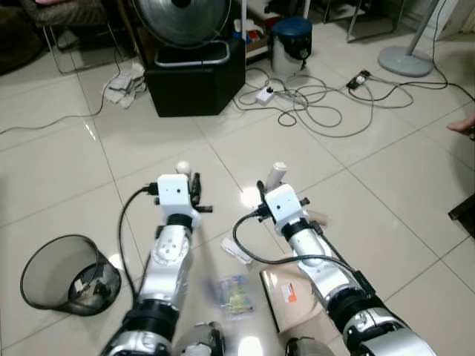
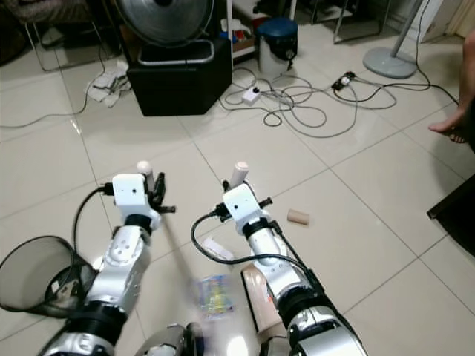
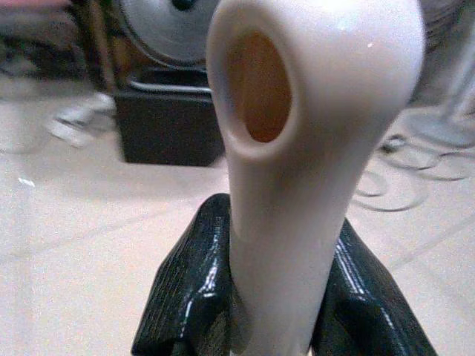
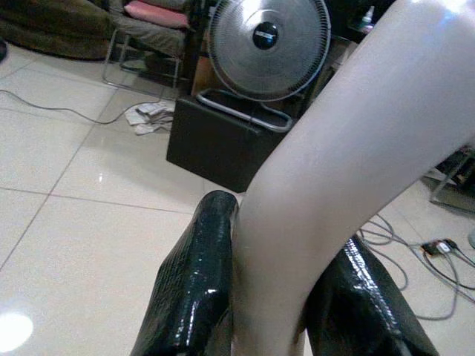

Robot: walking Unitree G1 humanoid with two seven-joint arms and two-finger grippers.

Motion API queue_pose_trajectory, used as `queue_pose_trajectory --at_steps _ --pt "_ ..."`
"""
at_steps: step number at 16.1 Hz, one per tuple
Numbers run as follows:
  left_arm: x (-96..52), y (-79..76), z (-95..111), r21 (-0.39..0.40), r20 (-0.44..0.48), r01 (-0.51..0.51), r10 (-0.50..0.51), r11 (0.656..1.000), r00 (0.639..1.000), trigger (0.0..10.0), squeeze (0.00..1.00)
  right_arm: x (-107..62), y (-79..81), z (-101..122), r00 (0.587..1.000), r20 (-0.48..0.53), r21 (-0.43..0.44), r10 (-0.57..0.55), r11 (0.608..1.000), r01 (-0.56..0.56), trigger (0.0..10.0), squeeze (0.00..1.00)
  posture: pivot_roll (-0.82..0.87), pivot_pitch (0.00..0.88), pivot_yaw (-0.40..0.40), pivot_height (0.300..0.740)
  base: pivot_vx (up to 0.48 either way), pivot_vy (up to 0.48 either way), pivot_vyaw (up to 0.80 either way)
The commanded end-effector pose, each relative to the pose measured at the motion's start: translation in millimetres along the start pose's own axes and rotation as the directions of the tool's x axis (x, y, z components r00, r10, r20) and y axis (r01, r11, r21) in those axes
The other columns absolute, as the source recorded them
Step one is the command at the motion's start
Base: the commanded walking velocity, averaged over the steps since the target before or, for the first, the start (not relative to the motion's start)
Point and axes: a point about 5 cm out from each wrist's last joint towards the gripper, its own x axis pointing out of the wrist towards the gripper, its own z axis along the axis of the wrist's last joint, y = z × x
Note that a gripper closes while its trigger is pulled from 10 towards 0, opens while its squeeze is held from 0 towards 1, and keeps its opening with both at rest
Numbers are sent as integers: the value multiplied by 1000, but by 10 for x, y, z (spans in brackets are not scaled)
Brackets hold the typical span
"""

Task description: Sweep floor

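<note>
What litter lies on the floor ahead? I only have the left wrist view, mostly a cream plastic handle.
Observer: A small brown cardboard tube lies on the tiles to the right of the right gripper.
Operator: Where is the bin?
Observer: A black wire-mesh waste bin sits on the floor at the robot's left, scraps inside.
Operator: Is the right arm holding anything?
Observer: Yes, its jaws are shut on a second cream plastic handle.

Glossy pale tiled floor (image 1: 386, 185); fan (image 4: 269, 46) atop black box (image 1: 194, 78).
</note>
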Motion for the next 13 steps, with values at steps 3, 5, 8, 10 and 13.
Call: queue_pose_trajectory --at_steps 3,5,8,10,13 --pt "-28 -151 8 -110 -9 111 -113 988 994 10000 0 -9 -80 -40 998 -17 35 -56 998 56 10000 0 46 202 54 740 0 0 0" --pt "4 -159 80 -181 17 93 -92 979 996 10000 0 -14 -115 -50 996 -20 59 -84 995 85 10000 0 44 198 54 740 0 0 0" --pt "40 -187 182 -180 62 137 -128 974 990 10000 0 -5 -177 33 992 43 105 -120 988 115 10000 0 39 186 56 740 0 0 0" --pt "65 -177 220 -139 74 176 -167 975 983 10000 0 -39 -236 76 985 96 121 -143 984 131 10000 0 29 179 61 740 0 0 0" --pt "92 -179 275 -109 89 214 -205 971 975 10000 0 -150 -280 64 980 138 116 -142 985 127 10000 0 21 160 71 740 0 0 0"
